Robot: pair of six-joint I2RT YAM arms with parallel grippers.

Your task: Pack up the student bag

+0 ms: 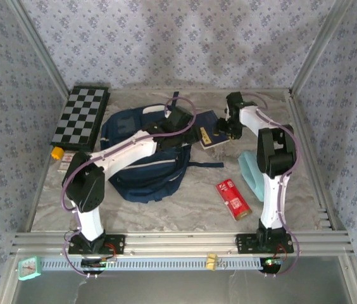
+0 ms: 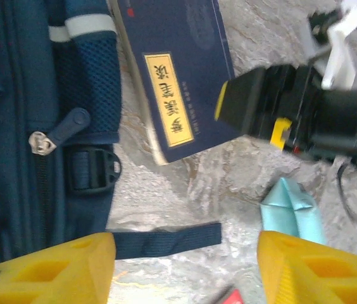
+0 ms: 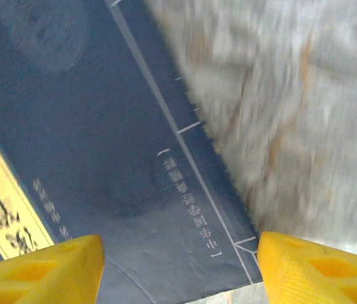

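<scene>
- Chequered board (image 1: 81,116): back-left corner of the table (image 1: 185,212), its near edge right by the left arm's elbow.
- Student bag (image 1: 144,183): lies flat, left of centre. Large, navy fabric, thin white stripe (image 2: 90,25), dark straps. A zip pull (image 2: 58,130) and a black buckle (image 2: 93,168) sit along its right flank.
- Left arm: stretched from the near-left base across the bag, wrist past the bag's right edge.
- Left gripper (image 2: 185,269): yellow fingers spread, nothing between them. It hovers over bare table just right of the bag, above a loose strap end (image 2: 166,239).
- Navy booklet (image 2: 178,63): flat, just beside the bag, yellow title label.
- Right gripper (image 3: 178,272): jaws spread above the booklet's right edge, arm bent back-left.
- Pale teal item (image 1: 249,170) and red packet (image 1: 233,199): near right.
</scene>
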